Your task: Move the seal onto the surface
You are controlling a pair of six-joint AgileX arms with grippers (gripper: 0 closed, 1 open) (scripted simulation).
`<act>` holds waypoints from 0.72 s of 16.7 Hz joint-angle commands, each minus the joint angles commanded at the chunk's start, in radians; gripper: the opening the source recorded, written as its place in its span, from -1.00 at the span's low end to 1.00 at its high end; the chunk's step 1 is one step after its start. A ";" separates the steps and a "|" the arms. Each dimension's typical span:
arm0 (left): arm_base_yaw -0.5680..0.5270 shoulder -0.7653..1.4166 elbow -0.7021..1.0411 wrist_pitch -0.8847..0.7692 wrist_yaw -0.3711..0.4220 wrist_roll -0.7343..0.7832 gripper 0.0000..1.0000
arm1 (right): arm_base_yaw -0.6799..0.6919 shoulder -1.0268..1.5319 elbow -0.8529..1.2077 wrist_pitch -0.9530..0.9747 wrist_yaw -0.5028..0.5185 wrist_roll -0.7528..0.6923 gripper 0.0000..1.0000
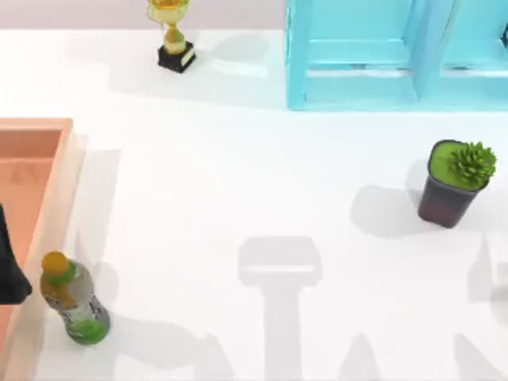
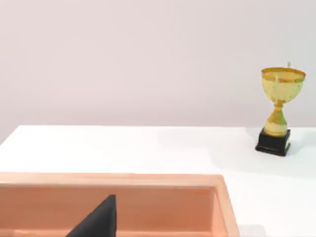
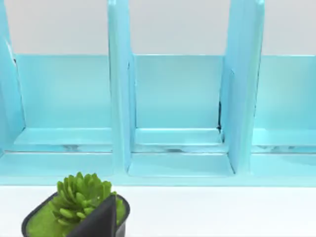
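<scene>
Left pincer point(image 2: 97, 221) hangs above the tray point(image 2: 163, 180) at the top view's lower left, its grip and the seal's place impossible to tell, while the right pincer point(image 3: 98, 219) waits by the plant point(image 3: 79, 197); setting the seal on the desk point(image 1: 238, 182) seems not yet done.

**Table layout**

Tray point(image 1: 36, 159): left edge of the surface point(image 1: 238, 175). Bottle point(image 1: 73, 300): standing just beside the tray, near left. Trophy point(image 1: 172, 36): far side, left of the cabinet point(image 1: 381, 55). Potted plant point(image 1: 454, 182): right, before the cabinet.
</scene>
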 joint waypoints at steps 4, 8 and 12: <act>0.009 0.033 0.032 -0.031 0.000 0.009 1.00 | 0.000 0.000 0.000 0.000 0.000 0.000 1.00; 0.052 0.224 0.195 -0.189 0.000 0.057 1.00 | 0.000 0.000 0.000 0.000 0.000 0.000 1.00; 0.119 0.546 0.448 -0.432 0.000 0.130 1.00 | 0.000 0.000 0.000 0.000 0.000 0.000 1.00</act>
